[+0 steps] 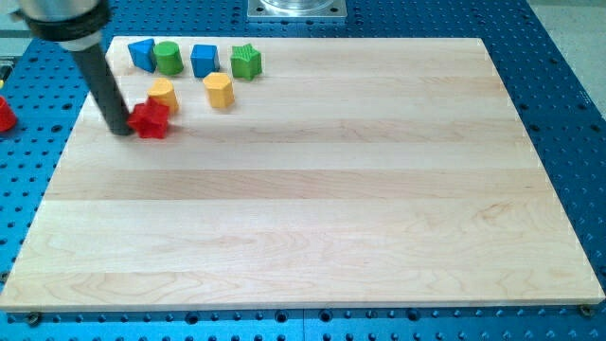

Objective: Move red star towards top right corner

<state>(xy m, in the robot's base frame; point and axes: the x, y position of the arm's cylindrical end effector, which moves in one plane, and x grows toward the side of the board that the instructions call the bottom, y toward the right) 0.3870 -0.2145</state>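
Near the tabletop's (312, 208) upper left, I see the red star (151, 120) lying flat on the wood, a small bright-red piece with stubby points, its outline a little blurred. My tip (120, 130) sits right against its left side, touching it as far as I can tell, with the dark rod rising up and to the view's left out of the picture. I have no jaws on this rig, only the rod, so nothing is held.

Just above the star, touching or almost touching it, is a yellow block (163, 94) with a rounded top. A second yellow block (219, 90), roughly hexagonal, lies near it to the right. Along the top edge runs a row: a blue block (142, 54), a green cylinder (169, 58), a blue cube, and a green star (246, 62).

Off the wood, at the view's far left on the blue perforated base (559, 104), part of another red block (5, 115) shows.
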